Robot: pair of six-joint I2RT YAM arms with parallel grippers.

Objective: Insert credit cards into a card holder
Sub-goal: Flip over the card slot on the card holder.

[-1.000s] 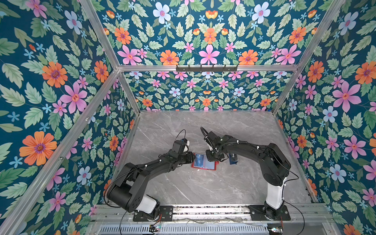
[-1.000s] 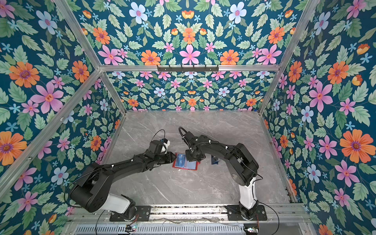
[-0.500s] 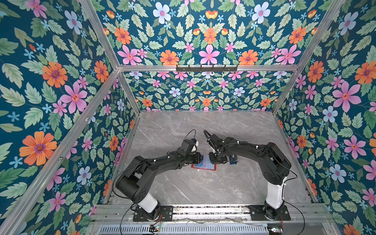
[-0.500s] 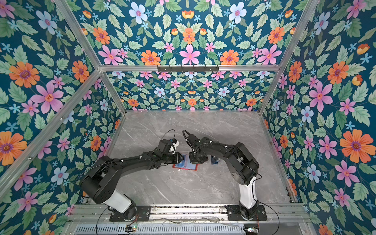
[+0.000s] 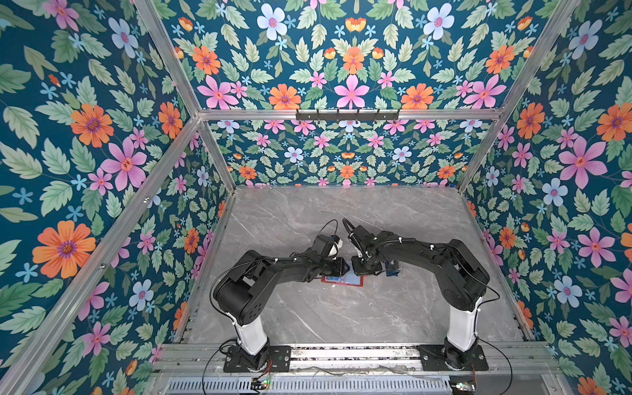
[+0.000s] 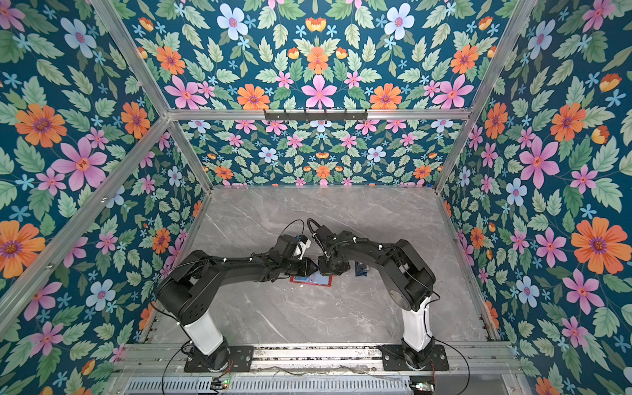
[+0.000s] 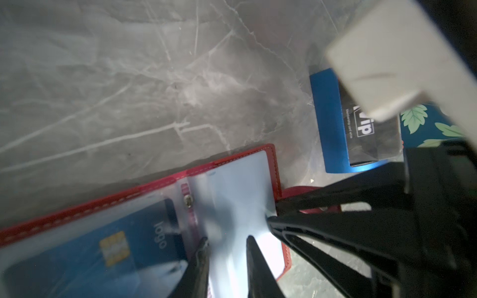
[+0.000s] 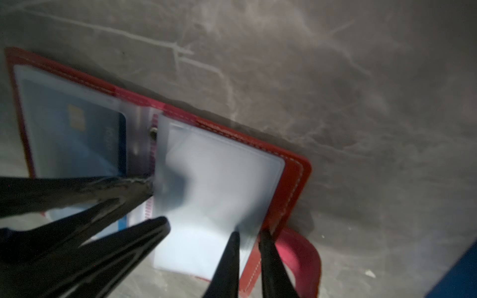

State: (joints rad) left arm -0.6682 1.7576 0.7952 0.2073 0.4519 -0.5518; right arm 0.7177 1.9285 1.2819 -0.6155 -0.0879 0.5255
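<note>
Right gripper (image 8: 249, 233) has its fingers drawn nearly together on the outer edge of a clear sleeve (image 8: 219, 180), pinching it. Left gripper (image 7: 225, 240) stands with its fingers spread, the tips at the same sleeve's spine side. That sleeve belongs to the card holder (image 8: 296, 180), which lies open on the table (image 7: 129, 77), red cover down, with its snap tab (image 8: 304, 247) curling off the outer edge. A blue card (image 7: 124, 245) sits in the opposite sleeve, showing a gold chip and the word "logo". Just beside the holder, toward the robot's right, a blue tray (image 7: 327, 116) holds a dark card (image 7: 371, 139) marked "Vip"; the small print next to it is too fine to read. In both top views the holder lies between the two arm ends.
</note>
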